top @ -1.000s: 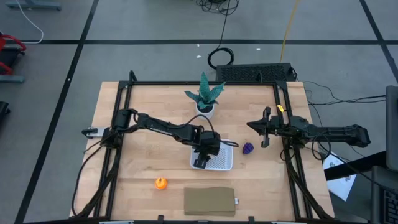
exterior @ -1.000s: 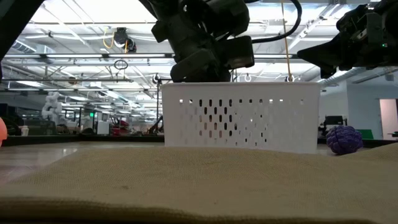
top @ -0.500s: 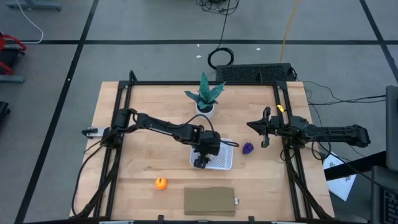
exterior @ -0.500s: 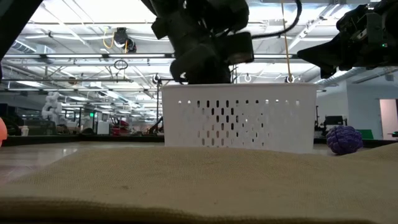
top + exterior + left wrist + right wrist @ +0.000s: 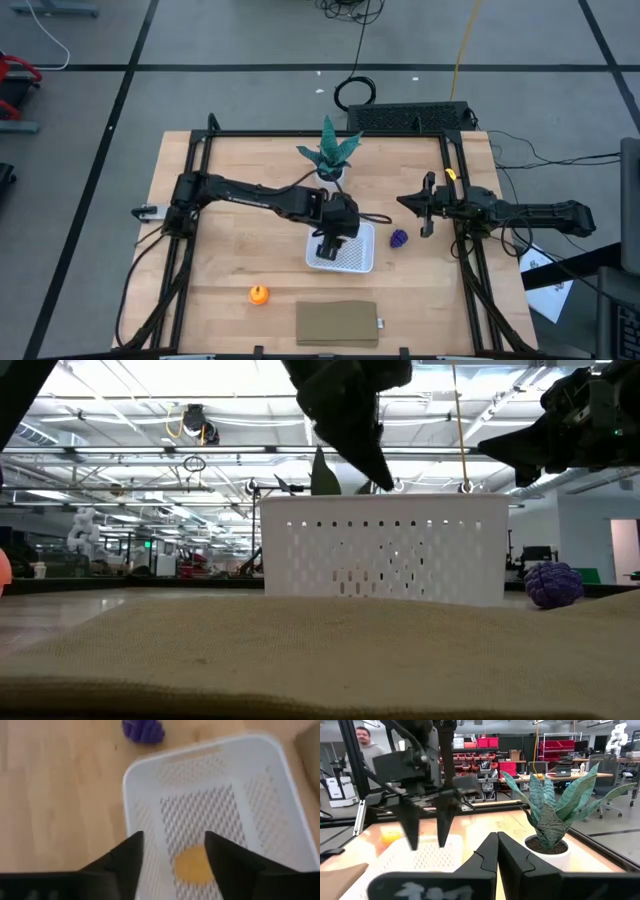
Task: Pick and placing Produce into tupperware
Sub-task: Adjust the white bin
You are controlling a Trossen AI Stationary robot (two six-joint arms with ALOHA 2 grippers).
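Nearest on the wooden surface (image 5: 230, 260) lie the olive-brown pad (image 5: 337, 323) and the little orange fruit (image 5: 259, 294). Behind them, the white tupperware (image 5: 358, 262) holds the tan oval fruit (image 5: 193, 865), and the left gripper (image 5: 329, 243) hangs just above it with its fingers (image 5: 131, 854) spread and holding nothing. Farther off, the purple fruit (image 5: 399, 238) sits just beside the tupperware, the right gripper (image 5: 427, 205) waits near it with fingers (image 5: 489, 851) pressed together, and the potted plant (image 5: 329, 152) stands at the back.
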